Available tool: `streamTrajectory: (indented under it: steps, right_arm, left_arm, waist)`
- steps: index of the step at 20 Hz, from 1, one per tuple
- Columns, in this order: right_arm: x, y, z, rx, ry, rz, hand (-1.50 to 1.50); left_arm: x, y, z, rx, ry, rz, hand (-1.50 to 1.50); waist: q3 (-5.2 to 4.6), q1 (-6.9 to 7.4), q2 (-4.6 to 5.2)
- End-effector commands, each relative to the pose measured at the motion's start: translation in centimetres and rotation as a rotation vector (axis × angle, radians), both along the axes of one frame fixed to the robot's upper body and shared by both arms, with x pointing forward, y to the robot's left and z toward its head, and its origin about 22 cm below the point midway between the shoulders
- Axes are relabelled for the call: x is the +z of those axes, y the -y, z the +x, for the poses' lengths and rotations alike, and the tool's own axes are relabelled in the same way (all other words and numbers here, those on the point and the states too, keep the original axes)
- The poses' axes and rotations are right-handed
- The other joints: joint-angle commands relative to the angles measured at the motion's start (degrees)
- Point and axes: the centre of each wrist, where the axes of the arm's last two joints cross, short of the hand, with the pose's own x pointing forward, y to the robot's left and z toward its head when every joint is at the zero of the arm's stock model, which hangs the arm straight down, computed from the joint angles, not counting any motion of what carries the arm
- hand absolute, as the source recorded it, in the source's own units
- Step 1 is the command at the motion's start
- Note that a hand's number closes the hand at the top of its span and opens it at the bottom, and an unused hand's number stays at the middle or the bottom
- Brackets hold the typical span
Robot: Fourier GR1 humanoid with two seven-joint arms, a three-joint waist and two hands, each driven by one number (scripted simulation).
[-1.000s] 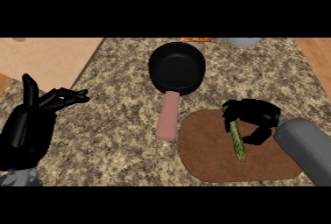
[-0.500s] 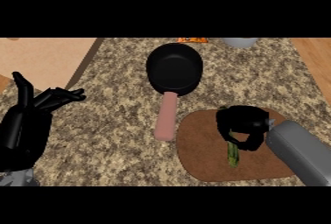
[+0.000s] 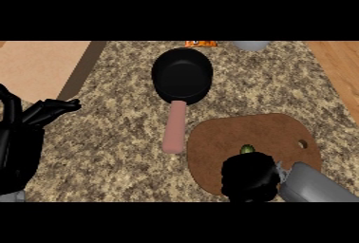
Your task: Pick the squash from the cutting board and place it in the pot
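Now right hand curled round squash; over cutting board

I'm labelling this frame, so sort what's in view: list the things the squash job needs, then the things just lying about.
Job:
squash, mostly hidden under the right hand
cutting board
pot, black with a pink handle

Lying about:
left hand, resting open at the left edge
grey item at the counter's far edge
orange item beside it
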Motion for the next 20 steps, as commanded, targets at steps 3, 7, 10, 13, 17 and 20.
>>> streamTrajectory:
  steps: [3, 7, 10, 13, 17, 20]
  right_arm:
    - [3.5, 0.8, -1.2, -0.084, -0.107, 0.262, 1.50]
    - [6.2, 1.4, -1.0, -0.192, -0.153, 0.445, 1.50]
    - [9.1, 2.6, 0.1, -0.304, -0.119, 0.624, 1.50]
    - [10.4, 4.2, 0.8, -0.401, -0.151, 0.685, 1.50]
    - [12.9, 3.7, 2.3, -0.513, -0.125, 0.771, 1.50]
    - [14.6, 2.5, 2.7, -0.564, -0.151, 0.761, 1.50]
  left_arm:
    - [-3.0, -2.8, 0.6, 0.173, -0.191, -0.025, 0.00]
    - [-3.1, -2.7, 0.7, 0.176, -0.192, -0.022, 0.00]
    - [-3.1, -2.3, -0.3, 0.158, -0.194, -0.031, 0.00]
    - [-2.6, -2.8, 0.3, 0.144, -0.186, -0.027, 0.00]
    - [-1.5, -3.1, 0.8, 0.121, -0.182, -0.023, 0.00]
    - [-1.7, -1.8, 1.7, 0.101, -0.183, -0.032, 0.00]
  waist:
    - [-1.00, -1.49, 1.85]
    - [-1.06, -2.38, 2.07]
    - [-1.05, -1.27, 1.89]
    - [-1.04, -0.39, 2.24]
    - [-0.99, 1.53, 2.32]
    - [-1.04, 1.25, 2.29]
